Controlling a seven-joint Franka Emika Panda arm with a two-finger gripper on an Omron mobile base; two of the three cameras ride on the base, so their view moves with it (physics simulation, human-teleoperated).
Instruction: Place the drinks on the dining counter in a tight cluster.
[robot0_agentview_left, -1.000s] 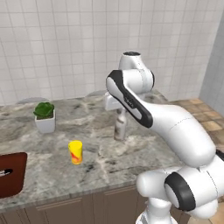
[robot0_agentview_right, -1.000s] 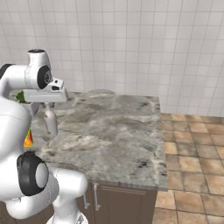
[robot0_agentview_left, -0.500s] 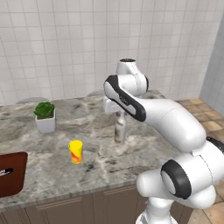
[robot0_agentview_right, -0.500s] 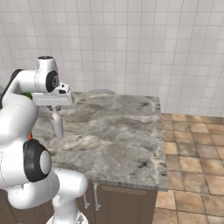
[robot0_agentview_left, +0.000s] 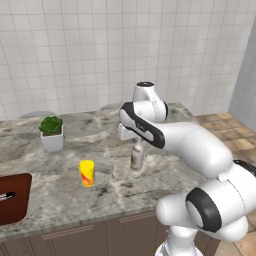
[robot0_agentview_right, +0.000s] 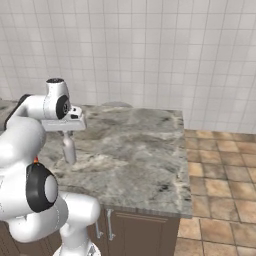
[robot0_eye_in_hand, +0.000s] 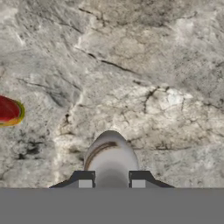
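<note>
My gripper (robot0_agentview_left: 137, 143) is shut on the neck of a slim beige-white bottle (robot0_agentview_left: 136, 157), one of the drinks. The bottle hangs upright with its base close over the dining counter (robot0_agentview_left: 115, 187), a grey-brown marbled top. From the right base view the gripper (robot0_agentview_right: 67, 134) holds the bottle (robot0_agentview_right: 69, 148) near the counter's (robot0_agentview_right: 130, 160) left part. In the hand view the bottle (robot0_eye_in_hand: 110, 156) sits between my fingertips (robot0_eye_in_hand: 85, 179), seen from above. I cannot tell whether its base touches the stone.
A short yellow cup with red marks (robot0_agentview_left: 87, 173) stands left of the bottle, also at the hand view's left edge, cup (robot0_eye_in_hand: 9, 110). A potted plant (robot0_agentview_left: 51, 132) sits farther back left. A brown board (robot0_agentview_left: 12, 197) lies at the far left. Tiled floor (robot0_agentview_right: 220, 170) lies beyond the counter's right end.
The arm has swung its elbow round, and the gripper with the bottle has shifted slightly right and sunk lower toward the counter. The grip stays shut.
</note>
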